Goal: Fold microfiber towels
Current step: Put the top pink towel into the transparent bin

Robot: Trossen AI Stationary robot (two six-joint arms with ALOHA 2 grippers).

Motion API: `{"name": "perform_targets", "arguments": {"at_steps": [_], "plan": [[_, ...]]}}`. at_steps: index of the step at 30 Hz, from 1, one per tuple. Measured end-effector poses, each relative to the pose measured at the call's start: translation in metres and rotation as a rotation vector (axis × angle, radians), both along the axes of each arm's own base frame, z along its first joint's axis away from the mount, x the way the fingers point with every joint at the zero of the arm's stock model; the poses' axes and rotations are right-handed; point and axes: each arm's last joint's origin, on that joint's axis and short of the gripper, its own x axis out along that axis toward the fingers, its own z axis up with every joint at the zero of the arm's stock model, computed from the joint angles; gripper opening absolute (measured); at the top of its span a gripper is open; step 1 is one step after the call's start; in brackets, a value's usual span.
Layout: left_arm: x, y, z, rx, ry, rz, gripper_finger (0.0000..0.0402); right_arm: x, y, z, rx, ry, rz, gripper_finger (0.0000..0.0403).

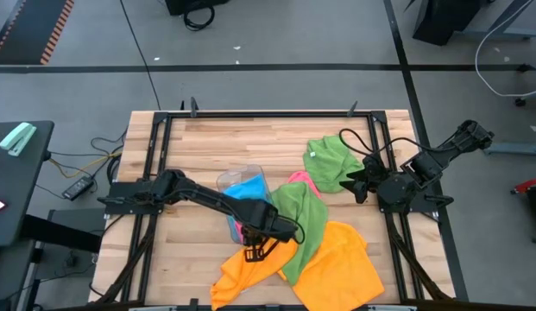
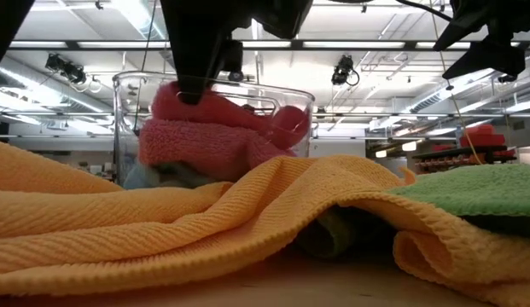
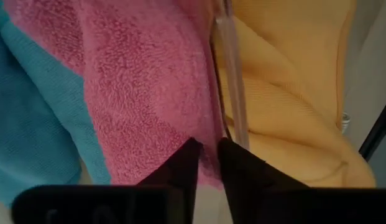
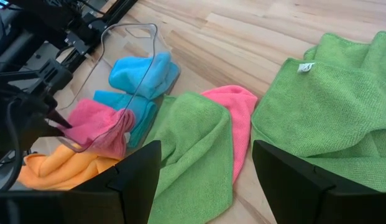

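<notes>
1. I see the pink towel (image 3: 149, 87) inside the clear tray (image 4: 133, 59), with a blue towel (image 4: 143, 74) beside it.
2. My left gripper (image 3: 207, 152) sits at that pink towel, fingers nearly together; whether they pinch it I cannot tell.
3. Orange towels (image 1: 337, 263) and green towels (image 1: 332, 160) lie spread on the counter (image 1: 242, 138).
4. My right gripper (image 4: 205, 165) waits near the far green towel, fingers apart.

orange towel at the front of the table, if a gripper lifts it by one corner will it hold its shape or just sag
The orange towel would likely sag: it already lies in soft folds and ridges. It probably weighs little, being thin cloth. Lifting it may tug the green towel lying partly over it.
</notes>
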Motion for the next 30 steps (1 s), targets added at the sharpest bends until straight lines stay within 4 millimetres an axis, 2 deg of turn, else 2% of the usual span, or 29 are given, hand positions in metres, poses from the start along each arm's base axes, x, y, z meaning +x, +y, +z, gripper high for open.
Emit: {"name": "perform_targets", "arguments": {"at_steps": [3, 7, 13, 17, 25, 30], "plan": [[0.001, 0.005, 0.001, -0.009, 0.015, 0.030, 0.0107, 0.000, 0.000, 0.000, -0.001, 0.000, 0.001, 0.0262], [0.001, 0.013, 0.014, -0.039, 0.017, 0.006, 0.0142, 0.000, 0.000, 0.000, -0.002, 0.001, 0.003, 0.0262], [0.010, 0.028, 0.029, -0.029, -0.073, -0.091, 0.0168, 0.000, 0.000, 0.000, 0.005, 0.003, 0.009, 0.0262], [0.020, 0.042, 0.024, 0.026, -0.145, -0.125, 0.0164, 0.000, 0.001, 0.000, 0.021, 0.013, 0.025, 0.0262], [0.027, 0.075, -0.013, 0.060, -0.111, -0.054, 0.0135, 0.000, 0.001, -0.001, 0.035, 0.017, 0.031, 0.0262], [0.027, 0.081, -0.014, 0.084, -0.108, -0.041, 0.0117, 0.000, 0.001, -0.001, 0.038, 0.016, 0.029, 0.0262]]}}
